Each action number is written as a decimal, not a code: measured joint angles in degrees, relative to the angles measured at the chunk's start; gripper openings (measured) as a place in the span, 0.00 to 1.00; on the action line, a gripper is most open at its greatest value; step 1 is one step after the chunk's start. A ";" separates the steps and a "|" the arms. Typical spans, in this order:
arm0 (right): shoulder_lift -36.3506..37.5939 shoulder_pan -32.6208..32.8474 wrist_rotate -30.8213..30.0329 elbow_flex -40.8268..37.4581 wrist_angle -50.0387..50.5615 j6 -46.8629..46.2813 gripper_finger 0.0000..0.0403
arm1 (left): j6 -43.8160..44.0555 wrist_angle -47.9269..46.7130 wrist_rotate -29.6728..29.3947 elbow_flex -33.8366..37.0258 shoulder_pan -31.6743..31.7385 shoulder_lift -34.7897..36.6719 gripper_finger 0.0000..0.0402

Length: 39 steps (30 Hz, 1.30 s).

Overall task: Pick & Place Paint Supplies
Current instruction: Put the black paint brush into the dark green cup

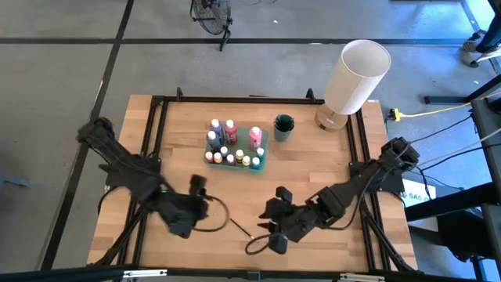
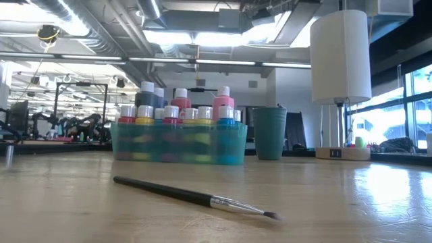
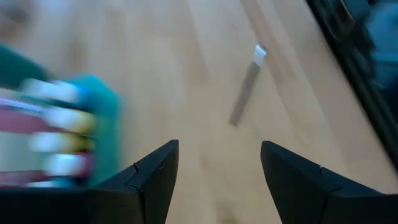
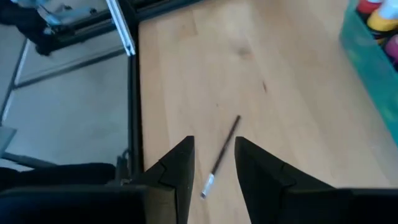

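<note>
Although the paint bottles point(image 1: 232, 146) already stood in the teal tray point(image 1: 262, 153), one brush point(image 2: 196, 196) lay loose on the bench point(image 1: 313, 168). The right end effector point(image 4: 213, 165) hovered over it, fingers apart and empty; the left end effector point(image 3: 219, 168) moved nearby, also apart

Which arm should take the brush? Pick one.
Right. The brush lies in line with the gap of the open right tool; it sits off to one side of the left tool.

Bare wood open across the table's point(image 1: 149, 157) near half, broken only by a brush point(image 1: 239, 228) lying flat between the left gripper point(image 1: 205, 193) and right gripper point(image 1: 274, 227). Farther back, bottle tray point(image 1: 263, 153), cup point(image 1: 283, 127) and lamp point(image 1: 356, 77) crowding the far edge.
</note>
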<state>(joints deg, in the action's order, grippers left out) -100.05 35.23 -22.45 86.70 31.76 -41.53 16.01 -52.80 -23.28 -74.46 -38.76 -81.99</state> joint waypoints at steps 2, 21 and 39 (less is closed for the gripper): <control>-0.60 -0.35 0.24 -0.04 -2.06 -0.27 0.29 | 0.74 -0.52 -7.18 0.00 -2.53 2.46 0.56; -18.00 -1.24 7.14 13.37 -4.62 10.35 0.29 | 7.92 -15.01 -22.35 0.02 -18.54 18.12 0.56; -32.57 -0.60 20.27 33.24 25.29 -16.61 0.29 | 17.52 -27.79 -25.54 0.02 -26.69 23.67 0.56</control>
<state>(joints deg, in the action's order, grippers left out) -132.62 34.63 -2.19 119.94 57.05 -58.14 33.54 -80.58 -48.81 -74.43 -65.45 -58.33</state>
